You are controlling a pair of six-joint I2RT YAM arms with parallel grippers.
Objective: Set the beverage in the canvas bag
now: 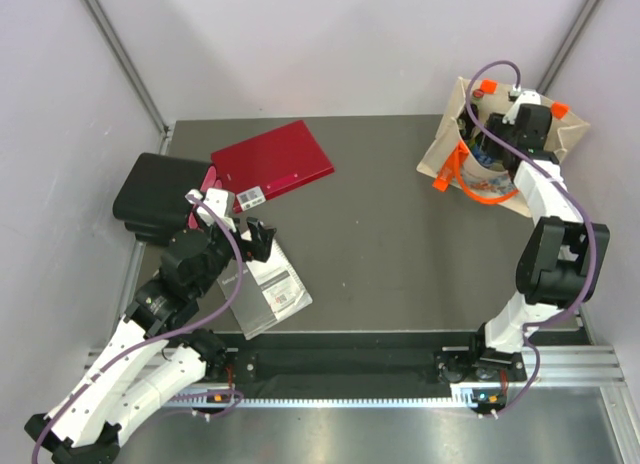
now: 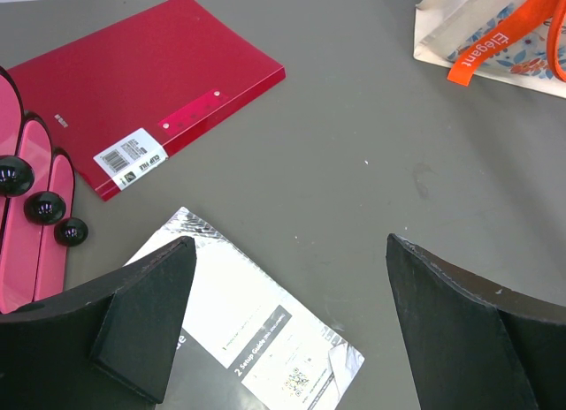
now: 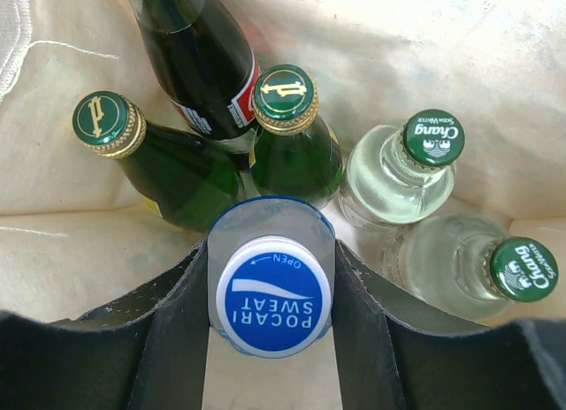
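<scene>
The canvas bag (image 1: 440,149) stands at the table's far right, beige with orange handles; its corner shows in the left wrist view (image 2: 442,30). My right gripper (image 1: 520,124) is down inside it, shut on a Pocari Sweat bottle (image 3: 272,291) with a blue-and-white cap, held upright between both fingers. Beside it inside the bag (image 3: 495,48) stand two green bottles (image 3: 287,132), a dark cola bottle and two clear Chang bottles (image 3: 402,167). My left gripper (image 1: 255,239) is open and empty, high over the table's left side.
A red clip file (image 1: 272,161) lies at the back left beside a black case (image 1: 160,194). A white setup guide sheet (image 1: 265,289) lies under my left gripper. Pink clips with black knobs (image 2: 35,207) show at the left wrist view's edge.
</scene>
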